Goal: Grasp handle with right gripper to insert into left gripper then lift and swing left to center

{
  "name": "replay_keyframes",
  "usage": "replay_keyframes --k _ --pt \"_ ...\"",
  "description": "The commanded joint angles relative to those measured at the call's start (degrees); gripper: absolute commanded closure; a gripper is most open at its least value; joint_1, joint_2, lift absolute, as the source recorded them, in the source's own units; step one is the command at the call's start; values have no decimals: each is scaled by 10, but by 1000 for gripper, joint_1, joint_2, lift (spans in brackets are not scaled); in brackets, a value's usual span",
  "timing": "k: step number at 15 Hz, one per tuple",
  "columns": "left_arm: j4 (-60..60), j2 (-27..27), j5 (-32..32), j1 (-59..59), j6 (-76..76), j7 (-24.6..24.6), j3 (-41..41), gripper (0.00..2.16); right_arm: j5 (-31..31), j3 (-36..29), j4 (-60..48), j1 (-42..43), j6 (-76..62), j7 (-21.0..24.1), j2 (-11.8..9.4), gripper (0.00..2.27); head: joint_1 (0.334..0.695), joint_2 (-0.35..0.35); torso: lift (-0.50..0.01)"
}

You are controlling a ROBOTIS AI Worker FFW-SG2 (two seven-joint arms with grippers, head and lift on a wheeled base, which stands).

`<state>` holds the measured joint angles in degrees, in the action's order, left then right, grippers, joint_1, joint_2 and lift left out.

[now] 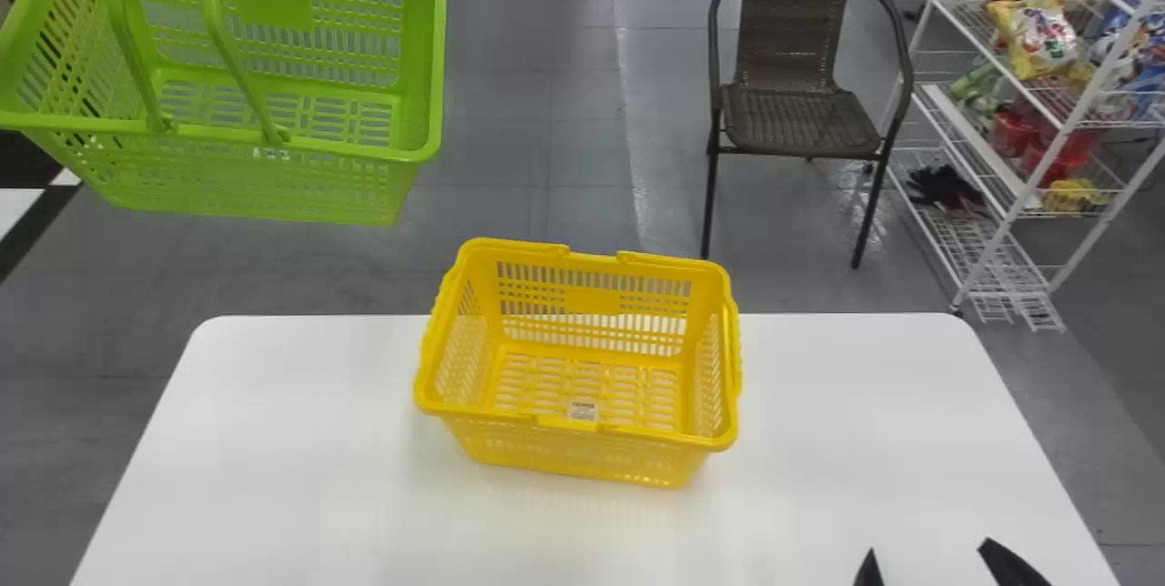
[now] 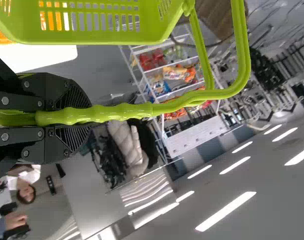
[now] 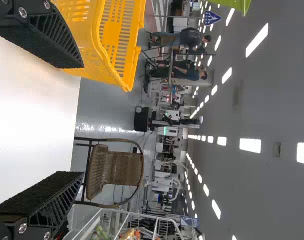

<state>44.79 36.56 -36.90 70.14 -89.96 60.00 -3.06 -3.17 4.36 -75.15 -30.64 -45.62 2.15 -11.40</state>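
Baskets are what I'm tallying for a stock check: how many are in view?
2. The yellow basket stands on the white table; the green basket hangs at the head view's upper left, its handles held by the left gripper.

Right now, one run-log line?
left gripper: shut on handles | green basket: aloft, left of center | right gripper: open, empty | yellow basket: upright on white table, empty

Beyond the white surface [image 1: 273,477], you see a brown woven chair [image 1: 790,49] on the grey floor [image 1: 510,158]; to its right, a wire rack [image 1: 990,251] holds snack bags [image 1: 1039,36] and a dark bundle [image 1: 947,187].
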Motion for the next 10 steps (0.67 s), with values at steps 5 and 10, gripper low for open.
replay_keyframes --k 5,10 --pt "115 128 -62 -191 -1 7 82 2135 -4 -1 1 6 4 0 -1 36 695 166 0" --pt "259 169 -110 -438 -1 7 249 2135 -10 -12 3 9 13 -1 -2 36 695 245 0"
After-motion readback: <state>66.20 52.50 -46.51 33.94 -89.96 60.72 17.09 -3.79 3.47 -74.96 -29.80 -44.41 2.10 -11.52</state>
